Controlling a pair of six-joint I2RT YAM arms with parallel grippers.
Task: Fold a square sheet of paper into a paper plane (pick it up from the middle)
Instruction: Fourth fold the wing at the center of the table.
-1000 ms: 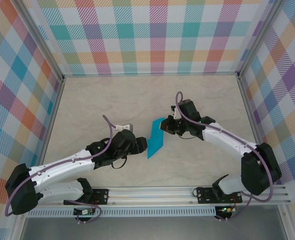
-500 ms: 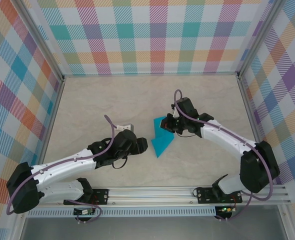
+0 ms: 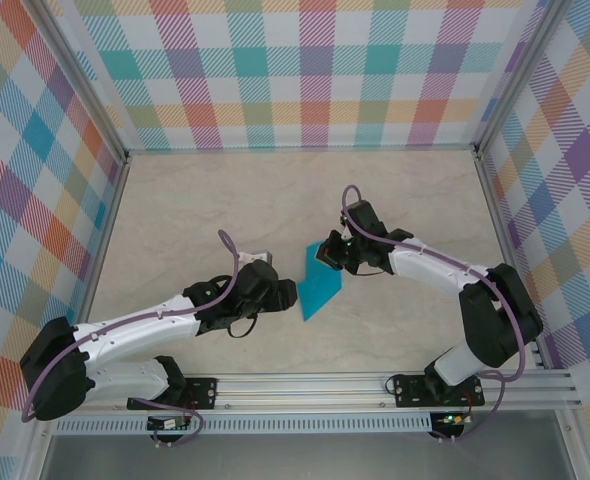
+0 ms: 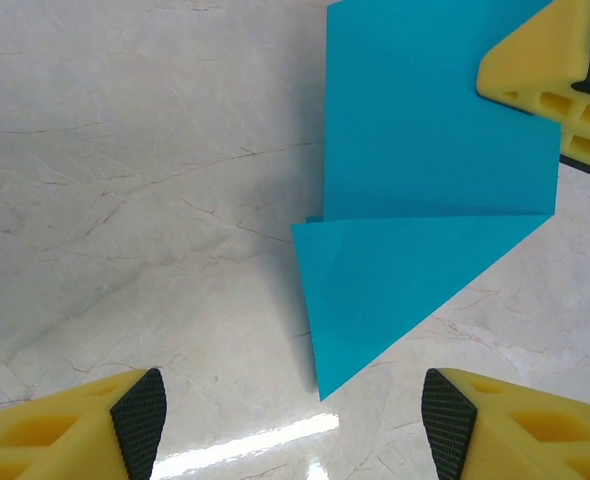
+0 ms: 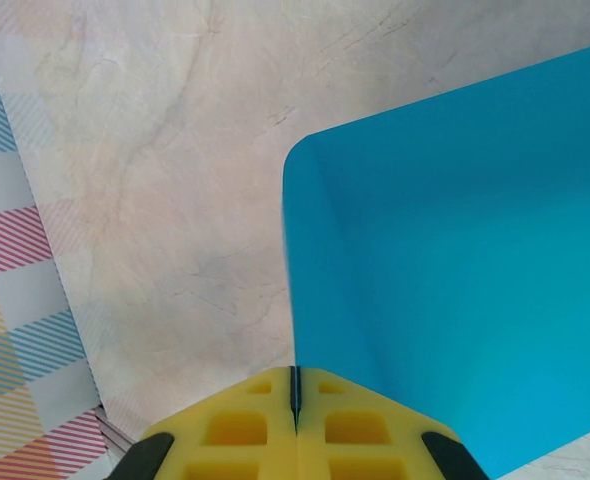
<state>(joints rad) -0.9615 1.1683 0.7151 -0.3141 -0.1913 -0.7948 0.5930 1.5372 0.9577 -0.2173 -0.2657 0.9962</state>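
Two white arms are stretched from the near edge toward the table's middle. The left gripper [image 3: 285, 291] is held low, pointing right, with its yellow fingers [image 4: 65, 440] spread wide apart. The right gripper [image 3: 328, 253] is angled leftward, its jaws pressed together on the square sheet of paper [image 3: 318, 284].

The pale marbled counter [image 3: 225, 200] was glossy and caught a streak of light. Pastel plaid panels [image 3: 305, 80] stood behind and beside the counter, joined by aluminium posts [image 3: 78, 85]. A slotted aluminium rail [image 3: 315, 388] ran along the counter's near edge.
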